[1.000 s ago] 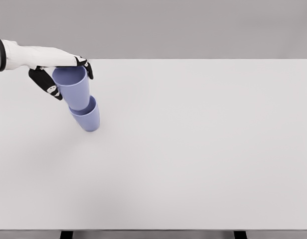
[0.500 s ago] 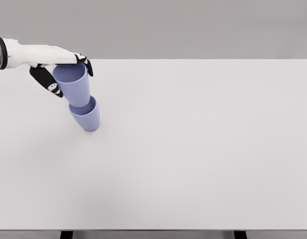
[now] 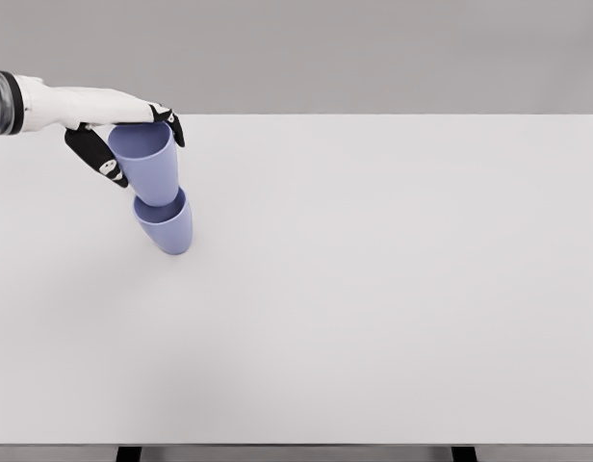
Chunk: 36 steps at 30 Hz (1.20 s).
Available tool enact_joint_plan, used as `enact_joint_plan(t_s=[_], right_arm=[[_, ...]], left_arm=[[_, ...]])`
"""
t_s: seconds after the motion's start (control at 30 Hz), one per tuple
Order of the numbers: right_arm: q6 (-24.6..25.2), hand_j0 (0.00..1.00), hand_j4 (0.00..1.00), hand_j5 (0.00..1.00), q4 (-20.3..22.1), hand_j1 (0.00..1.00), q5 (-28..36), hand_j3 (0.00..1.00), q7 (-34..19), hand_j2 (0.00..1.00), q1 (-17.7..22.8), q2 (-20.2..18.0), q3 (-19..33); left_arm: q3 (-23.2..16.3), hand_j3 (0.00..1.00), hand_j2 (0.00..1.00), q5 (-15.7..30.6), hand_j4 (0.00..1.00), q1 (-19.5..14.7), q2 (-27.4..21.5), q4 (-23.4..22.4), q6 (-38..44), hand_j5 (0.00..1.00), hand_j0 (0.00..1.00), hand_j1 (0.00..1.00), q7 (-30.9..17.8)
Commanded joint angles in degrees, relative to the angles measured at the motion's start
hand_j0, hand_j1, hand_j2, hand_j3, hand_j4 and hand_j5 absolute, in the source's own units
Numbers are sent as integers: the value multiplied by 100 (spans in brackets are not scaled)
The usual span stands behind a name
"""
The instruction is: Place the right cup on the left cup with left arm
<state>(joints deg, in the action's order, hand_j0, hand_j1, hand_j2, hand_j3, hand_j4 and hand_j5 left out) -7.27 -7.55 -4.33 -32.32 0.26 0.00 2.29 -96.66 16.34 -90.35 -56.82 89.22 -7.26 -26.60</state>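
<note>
Up at ten o'clock on the wide white flat-topped table (image 3: pixel 393 289), the white left hand with black fingertips (image 3: pixel 118 135) comes in from the left edge, its fingers curled around the rim of the upper periwinkle-blue plastic tumbler (image 3: pixel 149 164), thumb on the near side at eight o'clock of the rim, fingers wrapping the far side. That upper tumbler sits tilted, mouth leaning toward eleven o'clock, its base held just over the mouth of the lower periwinkle-blue plastic tumbler (image 3: pixel 167 226), which stands on the tabletop directly at its five o'clock. The two cups overlap; the upper one is not yet seated.
</note>
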Motion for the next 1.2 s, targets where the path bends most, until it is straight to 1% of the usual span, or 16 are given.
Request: enact_joint_plan(t_s=[0.0,0.43,0.97,1.17], right_arm=[[-3,100,100,100,-1,100,-7,100,-2,100,-9,0,0],[-3,100,100,100,-1,100,-7,100,-2,100,-9,0,0],[-3,100,100,100,-1,100,-7,100,-2,100,0,0,0],[-3,100,100,100,-1,100,-7,100,-2,100,-9,0,0]], left_arm=[[16,42,42,36,42,0,4,-2,-12,42,42,42,-3],[7,43,43,28,43,26,-31,25,-38,43,43,43,146],[-11,43,43,45,43,79,-75,69,-240,43,43,43,138],[-2,43,43,36,43,158,-75,51,-240,43,43,43,146]])
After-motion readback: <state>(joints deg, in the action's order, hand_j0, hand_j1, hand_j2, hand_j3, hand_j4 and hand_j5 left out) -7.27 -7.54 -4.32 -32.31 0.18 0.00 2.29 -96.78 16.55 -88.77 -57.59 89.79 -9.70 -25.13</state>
